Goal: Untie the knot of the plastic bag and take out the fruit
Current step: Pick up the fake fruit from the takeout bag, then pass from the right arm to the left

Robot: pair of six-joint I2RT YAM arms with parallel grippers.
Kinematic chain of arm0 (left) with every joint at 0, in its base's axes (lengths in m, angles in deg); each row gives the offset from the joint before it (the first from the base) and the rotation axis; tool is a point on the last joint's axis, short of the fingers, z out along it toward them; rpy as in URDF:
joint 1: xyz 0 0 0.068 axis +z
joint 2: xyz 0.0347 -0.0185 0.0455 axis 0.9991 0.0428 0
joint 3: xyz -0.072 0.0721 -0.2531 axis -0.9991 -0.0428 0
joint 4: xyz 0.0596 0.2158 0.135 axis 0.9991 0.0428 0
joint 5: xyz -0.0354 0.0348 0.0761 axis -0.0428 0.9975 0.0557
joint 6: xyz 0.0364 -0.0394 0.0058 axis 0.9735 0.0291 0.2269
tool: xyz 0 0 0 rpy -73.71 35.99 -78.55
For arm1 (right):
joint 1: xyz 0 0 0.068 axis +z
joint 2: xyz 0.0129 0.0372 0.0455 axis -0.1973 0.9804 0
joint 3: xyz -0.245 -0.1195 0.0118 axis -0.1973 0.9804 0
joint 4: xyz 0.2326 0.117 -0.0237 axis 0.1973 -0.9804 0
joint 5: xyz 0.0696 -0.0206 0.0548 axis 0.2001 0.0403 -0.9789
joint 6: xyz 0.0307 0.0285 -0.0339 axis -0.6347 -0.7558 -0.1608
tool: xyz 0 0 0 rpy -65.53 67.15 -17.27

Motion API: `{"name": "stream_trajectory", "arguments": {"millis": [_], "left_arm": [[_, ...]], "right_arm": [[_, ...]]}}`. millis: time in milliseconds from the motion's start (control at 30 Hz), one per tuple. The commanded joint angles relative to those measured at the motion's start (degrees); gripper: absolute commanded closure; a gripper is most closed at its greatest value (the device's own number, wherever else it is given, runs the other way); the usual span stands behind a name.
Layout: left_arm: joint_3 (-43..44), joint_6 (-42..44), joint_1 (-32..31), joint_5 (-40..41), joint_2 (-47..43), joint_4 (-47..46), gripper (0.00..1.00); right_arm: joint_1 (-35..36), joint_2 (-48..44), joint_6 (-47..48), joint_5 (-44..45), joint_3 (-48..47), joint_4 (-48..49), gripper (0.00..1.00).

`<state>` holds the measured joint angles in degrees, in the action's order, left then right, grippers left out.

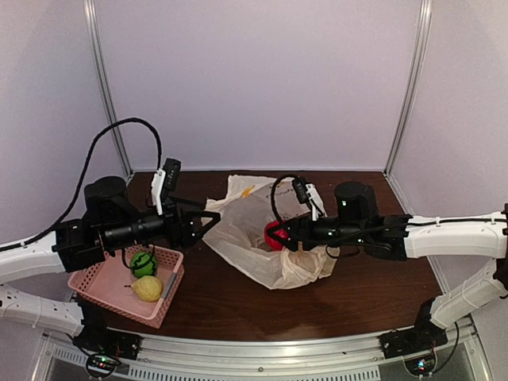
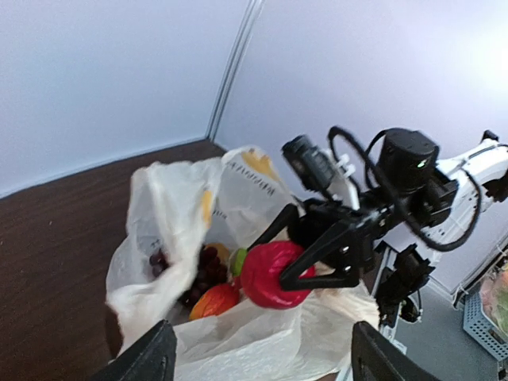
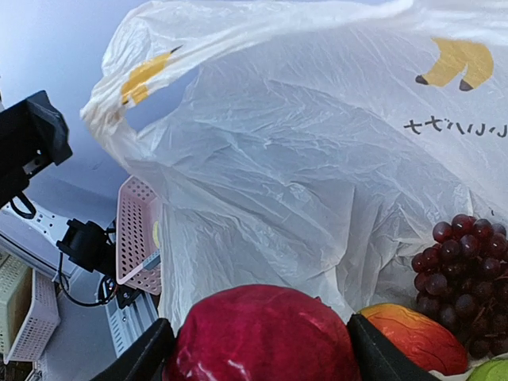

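Note:
The plastic bag (image 1: 232,235) lies in the middle of the table with its mouth gaping; the knot is out of view. My right gripper (image 1: 279,236) is inside the mouth, shut on a red apple (image 2: 266,275), which fills the space between its fingers (image 3: 379,355) in the right wrist view. Dark grapes (image 3: 460,262), an orange-red fruit (image 3: 413,337) and a bit of green fruit (image 3: 494,371) lie in the bag beside it. My left gripper (image 1: 213,222) hangs open at the bag's left edge with nothing between its fingers (image 2: 151,357); the bag flap (image 2: 163,238) in front of it looks blurred.
A pink perforated basket (image 1: 103,298) stands at the front left under my left arm, holding a green striped ball (image 1: 144,263) and a yellow pear (image 1: 148,288). Walls and two metal posts close off the back of the table.

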<state>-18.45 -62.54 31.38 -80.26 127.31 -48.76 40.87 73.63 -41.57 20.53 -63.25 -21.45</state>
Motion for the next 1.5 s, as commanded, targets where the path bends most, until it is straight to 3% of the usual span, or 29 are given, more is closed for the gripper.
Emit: {"name": "stream_trajectory", "arguments": {"millis": [0,167,333,600,800,1200,1300,1467], "left_arm": [[3.82,5.96,-4.07,-4.57,1.47,-5.01,0.23],[9.96,9.64,-10.05,-8.15,11.48,-6.19,0.22],[11.93,10.34,-10.27,-5.73,18.41,-5.7,0.18],[10.49,9.76,-9.3,-2.11,22.2,-9.14,0.03],[9.74,8.64,-7.69,-6.13,24.77,-13.45,0.03],[11.72,8.13,-7.32,-11.4,30.99,-15.64,0.22],[11.9,7.8,-7.07,-11.53,31.53,-16.76,0.22],[12.1,7.66,-6.94,-11.54,32.13,-17.23,0.14]], "right_arm": [[-0.13,-1.21,-3.36,-1.78,1.77,6.61,0.39],[-0.5,-2.04,-5.08,-2.55,2.18,7.81,0.39],[-1.08,-4.45,-6.37,-3.21,3.91,8.81,0.39],[-1.54,-7.1,-8.22,-5.6,7.01,11.01,0.38],[-1.62,-7.28,-9.79,-8.23,8.13,13.17,0.38],[-1.85,-6.72,-10.6,-10.3,8.31,14.62,0.38],[-1.8,-6.5,-10.44,-10.46,8.42,14.43,0.38],[-1.8,-6.27,-10.39,-10.64,8.5,14.28,0.38]]}}
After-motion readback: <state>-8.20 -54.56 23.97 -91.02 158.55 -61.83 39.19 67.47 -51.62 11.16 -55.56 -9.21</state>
